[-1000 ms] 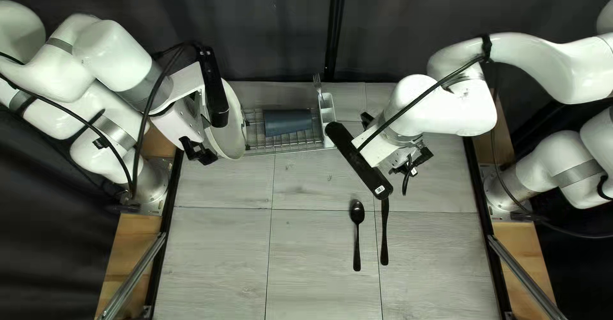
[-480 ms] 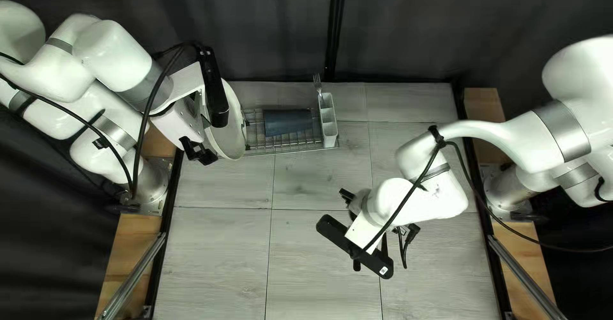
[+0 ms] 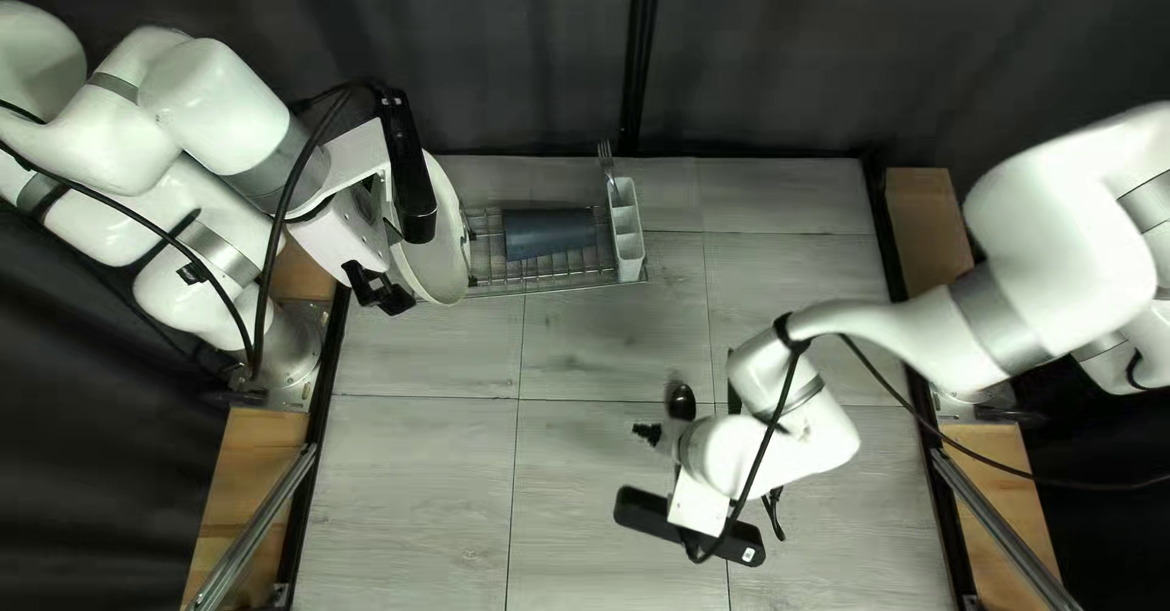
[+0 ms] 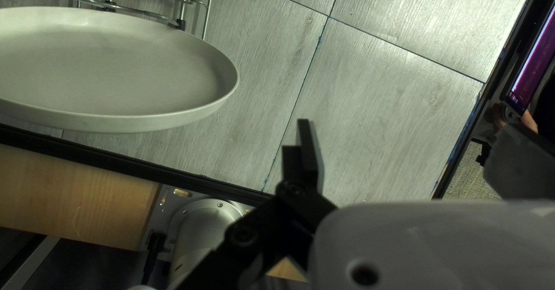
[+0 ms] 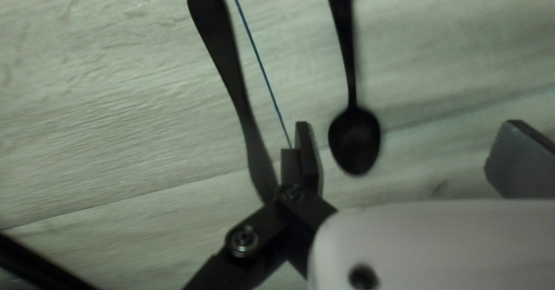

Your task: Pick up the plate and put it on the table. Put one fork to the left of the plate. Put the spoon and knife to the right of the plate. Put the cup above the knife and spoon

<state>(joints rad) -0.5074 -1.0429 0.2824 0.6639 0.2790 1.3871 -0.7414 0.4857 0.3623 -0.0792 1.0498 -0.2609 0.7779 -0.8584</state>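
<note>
Black fingers stand wide apart on the right gripper (image 3: 648, 433), with nothing held; the spoon (image 5: 354, 139) lies ahead, its bowl over the gap between them, and the knife (image 5: 222, 47) runs outside one finger, which hides its end (whether they touch, I can't tell). The left gripper (image 3: 380, 289) is wide open too, and empty. Beside it the plate (image 4: 110, 70) leans at the near end of the wire rack (image 3: 549, 280). Beyond the plate from that gripper come the blue cup (image 3: 550, 233), then the fork (image 3: 606, 160) in its white holder (image 3: 628, 227).
</note>
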